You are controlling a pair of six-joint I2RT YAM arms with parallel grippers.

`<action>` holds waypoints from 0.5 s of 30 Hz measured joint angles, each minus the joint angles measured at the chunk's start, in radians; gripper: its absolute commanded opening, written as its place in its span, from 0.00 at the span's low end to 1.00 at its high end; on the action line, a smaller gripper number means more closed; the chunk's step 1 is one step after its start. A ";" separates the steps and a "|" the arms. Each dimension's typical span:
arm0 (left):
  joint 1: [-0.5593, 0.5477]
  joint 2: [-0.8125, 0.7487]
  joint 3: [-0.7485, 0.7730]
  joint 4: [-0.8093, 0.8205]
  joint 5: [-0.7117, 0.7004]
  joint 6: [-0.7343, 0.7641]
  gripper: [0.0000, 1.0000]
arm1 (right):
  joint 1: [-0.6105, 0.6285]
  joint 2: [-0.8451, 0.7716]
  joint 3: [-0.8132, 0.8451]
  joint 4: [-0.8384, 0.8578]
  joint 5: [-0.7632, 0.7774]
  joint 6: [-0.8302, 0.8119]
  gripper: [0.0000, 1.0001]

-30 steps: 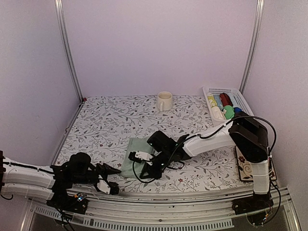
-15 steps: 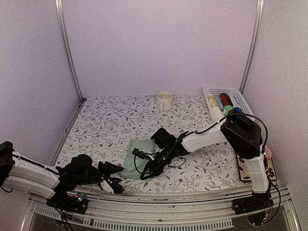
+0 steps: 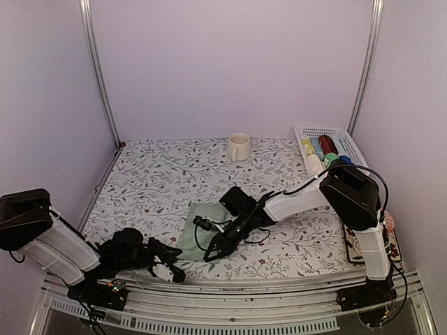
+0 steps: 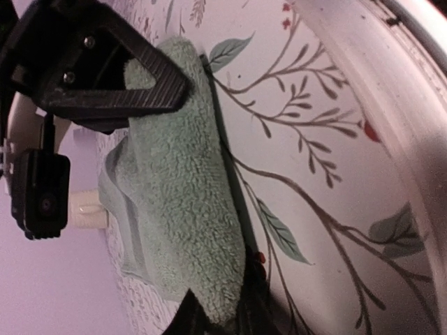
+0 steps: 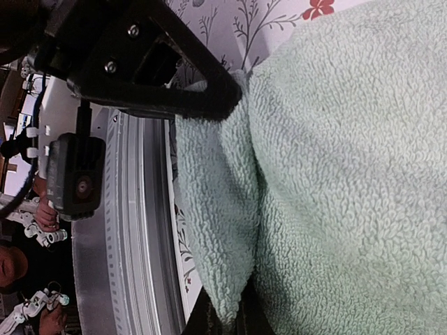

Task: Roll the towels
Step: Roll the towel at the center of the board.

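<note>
A pale sage green towel (image 3: 202, 218) lies partly folded on the flower-patterned table, near the front edge. My left gripper (image 3: 173, 257) is shut on its near left corner; the left wrist view shows the terry cloth (image 4: 181, 181) pinched between my left gripper's (image 4: 220, 317) jaws. My right gripper (image 3: 210, 252) is shut on the near right corner. In the right wrist view the fold of the towel (image 5: 335, 174) runs into my right gripper's (image 5: 228, 322) closed jaws, and the left gripper (image 5: 222, 96) holds the other corner.
A cream mug (image 3: 238, 146) stands at the back of the table. A white basket (image 3: 328, 131) with several coloured rolled items sits at the back right. A patterned board (image 3: 362, 243) lies by the right arm's base. The metal front rail (image 3: 244, 283) runs just below the towel.
The left gripper has closed on the towel's near left corner, and the left arm's elbow has swung up on the left. The right gripper moved slightly left at first and stays shut on the towel.
</note>
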 measured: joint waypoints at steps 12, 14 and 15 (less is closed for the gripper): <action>-0.006 -0.047 0.097 -0.224 0.036 -0.061 0.00 | -0.005 -0.040 -0.039 0.010 0.018 -0.020 0.46; 0.006 -0.090 0.129 -0.329 0.076 -0.084 0.00 | -0.005 -0.071 -0.061 0.008 0.048 -0.037 0.51; 0.012 -0.108 0.145 -0.379 0.099 -0.097 0.00 | -0.005 -0.089 -0.073 0.005 0.068 -0.048 0.53</action>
